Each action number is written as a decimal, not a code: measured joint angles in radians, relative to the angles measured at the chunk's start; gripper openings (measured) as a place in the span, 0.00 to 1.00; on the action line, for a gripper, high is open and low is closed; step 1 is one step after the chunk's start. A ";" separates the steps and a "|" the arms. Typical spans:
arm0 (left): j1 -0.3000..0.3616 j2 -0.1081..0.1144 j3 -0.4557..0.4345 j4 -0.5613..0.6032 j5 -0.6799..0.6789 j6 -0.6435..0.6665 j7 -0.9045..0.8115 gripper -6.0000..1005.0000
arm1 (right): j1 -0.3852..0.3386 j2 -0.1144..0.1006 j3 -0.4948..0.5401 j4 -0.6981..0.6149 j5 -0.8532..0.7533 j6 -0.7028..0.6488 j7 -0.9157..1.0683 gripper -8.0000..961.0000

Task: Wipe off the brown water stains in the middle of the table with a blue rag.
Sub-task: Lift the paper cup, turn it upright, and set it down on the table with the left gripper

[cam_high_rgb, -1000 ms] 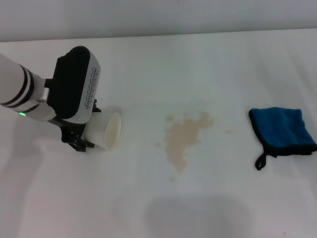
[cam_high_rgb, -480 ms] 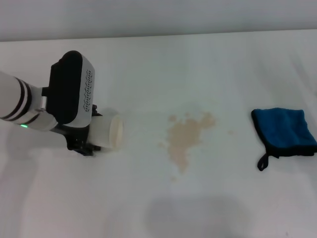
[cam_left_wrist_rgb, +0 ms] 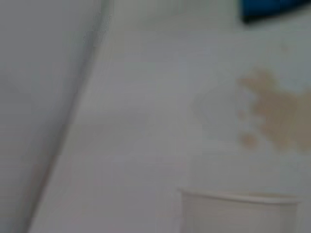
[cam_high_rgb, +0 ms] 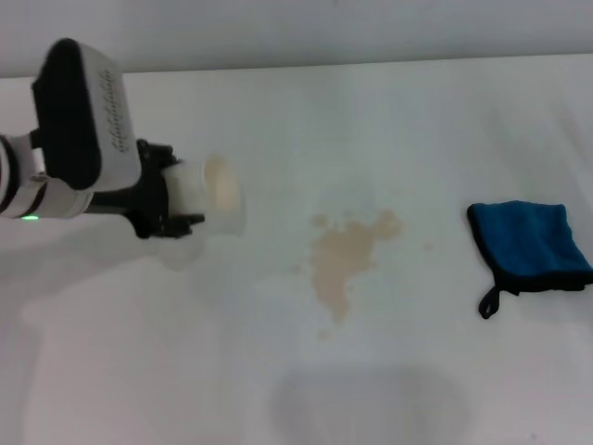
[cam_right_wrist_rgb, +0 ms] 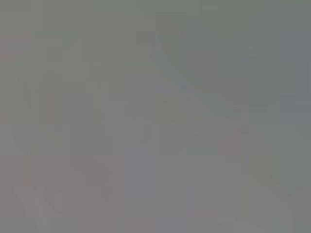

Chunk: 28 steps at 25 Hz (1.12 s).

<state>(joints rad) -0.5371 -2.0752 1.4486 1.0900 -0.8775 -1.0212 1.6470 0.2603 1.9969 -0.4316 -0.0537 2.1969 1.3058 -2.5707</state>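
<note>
The left gripper (cam_high_rgb: 185,199) is clamped on a white cup (cam_high_rgb: 206,191), tipped sideways; its fingers are visible on both sides of the cup. The brown water stains (cam_high_rgb: 345,257) lie beyond the cup's mouth on the table (cam_high_rgb: 389,120), the blue rag (cam_high_rgb: 528,240) farther off. The right gripper is unseen.

A white cup (cam_high_rgb: 206,193) on its side.
We see its beige inside facing right, blurred, held above the surface.
</note>
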 joint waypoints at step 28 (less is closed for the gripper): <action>0.170 -0.011 0.157 -0.658 -1.738 0.096 0.991 0.65 | -0.047 -0.003 -0.032 -0.151 -0.016 0.041 0.039 0.91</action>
<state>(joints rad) -0.3670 -2.0867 1.6052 0.4325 -2.6159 -0.9256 2.6382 0.2138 1.9937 -0.4638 -0.2047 2.1811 1.3468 -2.5315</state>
